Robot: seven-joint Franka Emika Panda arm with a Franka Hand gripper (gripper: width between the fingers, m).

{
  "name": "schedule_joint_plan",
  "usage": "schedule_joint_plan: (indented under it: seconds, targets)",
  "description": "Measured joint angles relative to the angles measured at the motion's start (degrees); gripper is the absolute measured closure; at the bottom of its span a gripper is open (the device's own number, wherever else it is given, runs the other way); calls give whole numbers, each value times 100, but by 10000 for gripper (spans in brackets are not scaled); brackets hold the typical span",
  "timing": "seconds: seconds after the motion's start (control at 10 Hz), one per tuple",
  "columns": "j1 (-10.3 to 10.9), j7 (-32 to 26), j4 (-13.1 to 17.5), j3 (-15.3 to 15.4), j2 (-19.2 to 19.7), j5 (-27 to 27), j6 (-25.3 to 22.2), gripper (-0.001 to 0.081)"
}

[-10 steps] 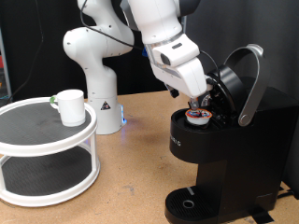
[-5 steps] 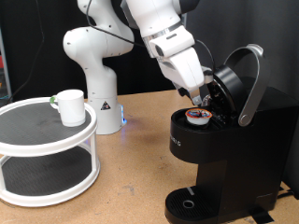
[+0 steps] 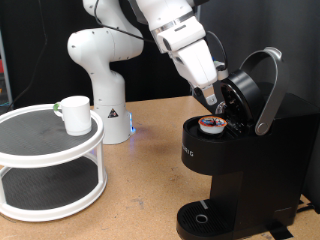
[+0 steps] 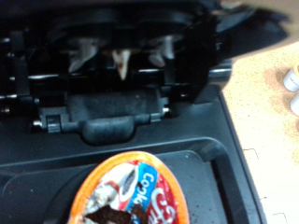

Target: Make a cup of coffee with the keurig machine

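The black keurig machine (image 3: 250,170) stands at the exterior view's right with its silver-grey handle (image 3: 268,90) raised and its lid open. A small pod with a red-orange lid (image 3: 211,123) sits in the open pod holder; in the wrist view the pod (image 4: 126,191) lies below the open lid's underside (image 4: 121,56). My gripper (image 3: 211,102) hangs just above the pod, beside the open lid, with nothing visible between its fingers. The white cup (image 3: 74,113) stands on a round stand at the exterior view's left, far from the gripper.
The cup's white two-tier round stand (image 3: 50,150) fills the exterior view's lower left. The arm's white base (image 3: 100,80) stands behind it on the wooden table. The machine's round drip tray (image 3: 205,217) is bare.
My gripper has shifted only slightly and still hangs just above the pod. The pod stays in the holder. The cup has not moved.
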Motion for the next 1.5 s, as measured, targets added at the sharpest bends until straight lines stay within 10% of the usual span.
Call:
schedule_joint_plan:
  seconds: [0.9, 1.5]
  targets:
    - [-67, 26, 122, -67, -42, 31, -92, 6]
    - [-269, -12, 1132, -560, -361, -196, -1828, 6]
